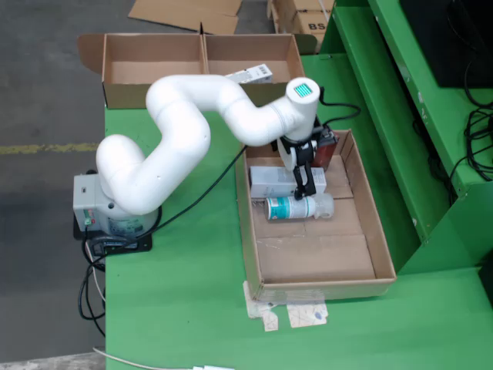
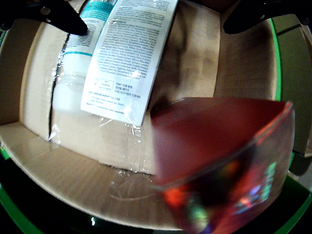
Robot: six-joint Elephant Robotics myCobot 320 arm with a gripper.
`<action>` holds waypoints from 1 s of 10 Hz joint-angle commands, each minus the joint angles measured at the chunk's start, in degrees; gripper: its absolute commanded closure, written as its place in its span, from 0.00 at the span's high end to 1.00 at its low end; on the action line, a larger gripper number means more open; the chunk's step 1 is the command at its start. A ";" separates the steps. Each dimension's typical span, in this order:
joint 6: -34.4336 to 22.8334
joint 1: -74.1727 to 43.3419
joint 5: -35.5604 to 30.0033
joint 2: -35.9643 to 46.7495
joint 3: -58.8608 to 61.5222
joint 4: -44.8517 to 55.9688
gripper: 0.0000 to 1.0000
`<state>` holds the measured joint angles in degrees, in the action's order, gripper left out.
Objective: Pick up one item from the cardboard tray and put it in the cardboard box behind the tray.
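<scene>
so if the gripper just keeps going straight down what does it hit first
Probably the white printed carton in the shallow cardboard tray; the gripper hangs over it, beside the teal-labelled bottle. Depth is unclear.

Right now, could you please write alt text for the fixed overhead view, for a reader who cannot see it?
A white robot arm reaches over a cardboard tray on a green table, its black tool down among a white carton, a teal-labelled bottle and a dark red box. Behind the tray, an open cardboard box holds one white carton.
</scene>
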<state>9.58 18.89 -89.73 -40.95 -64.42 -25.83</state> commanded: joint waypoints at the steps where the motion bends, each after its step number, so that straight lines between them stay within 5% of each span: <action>1: 0.83 3.33 1.78 4.18 -1.18 -1.06 1.00; 10: -0.20 1.71 0.40 0.04 4.77 2.51 1.00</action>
<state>10.45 21.79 -88.41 -41.39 -62.40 -22.93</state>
